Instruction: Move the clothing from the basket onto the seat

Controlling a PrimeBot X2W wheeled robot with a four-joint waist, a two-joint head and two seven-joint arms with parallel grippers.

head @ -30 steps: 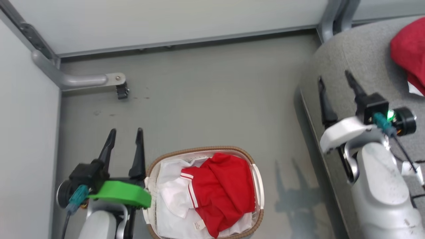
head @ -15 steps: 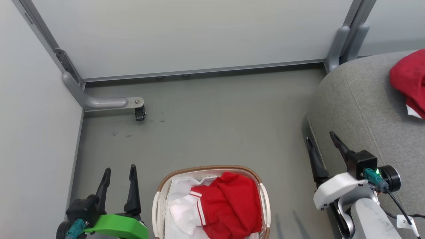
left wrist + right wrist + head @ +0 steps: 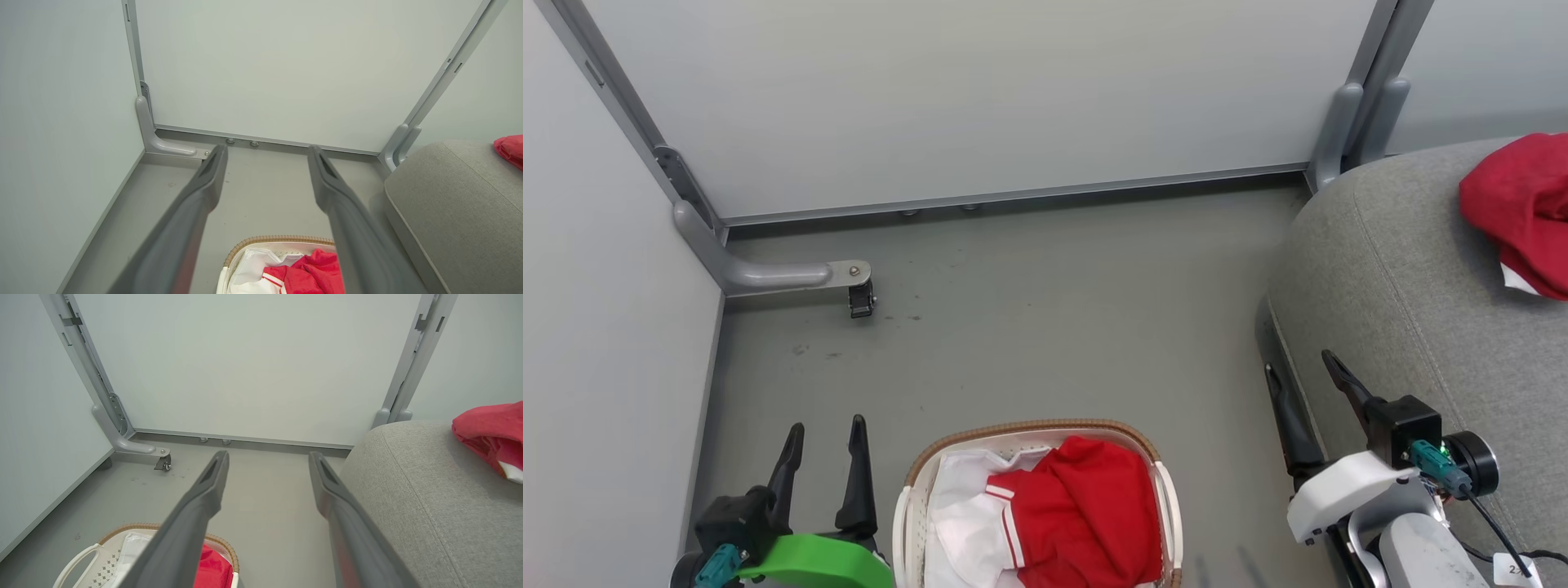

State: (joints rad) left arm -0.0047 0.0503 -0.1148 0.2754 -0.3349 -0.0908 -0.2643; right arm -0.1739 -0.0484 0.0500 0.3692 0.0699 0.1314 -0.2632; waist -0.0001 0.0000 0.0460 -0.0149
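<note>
The white basket (image 3: 907, 498) with a brown braided rim stands on the floor at the bottom middle of the head view. Red clothing (image 3: 1086, 514) with white stripes lies in it on a white sheet (image 3: 960, 510). Another red garment (image 3: 1523, 208) rests on the grey seat (image 3: 1413, 286) at the right. My left gripper (image 3: 825, 426) is open and empty, just left of the basket. My right gripper (image 3: 1298, 363) is open and empty, at the seat's left edge. The left wrist view has the basket (image 3: 245, 249), clothing (image 3: 314, 271) and seat (image 3: 457, 204). The right wrist view has the basket (image 3: 122, 533), seat (image 3: 416, 486) and red garment (image 3: 486, 430).
Pale partition walls (image 3: 980, 98) close off the far and left sides of the grey floor (image 3: 1054, 318). A grey partition foot with a small castor (image 3: 860, 300) juts onto the floor at the left. Another grey post (image 3: 1339, 131) stands by the seat's far corner.
The head view has tilted up, so the basket and both grippers sit lower in the picture and more wall shows. Both grippers stay open and empty; the clothing lies as before.
</note>
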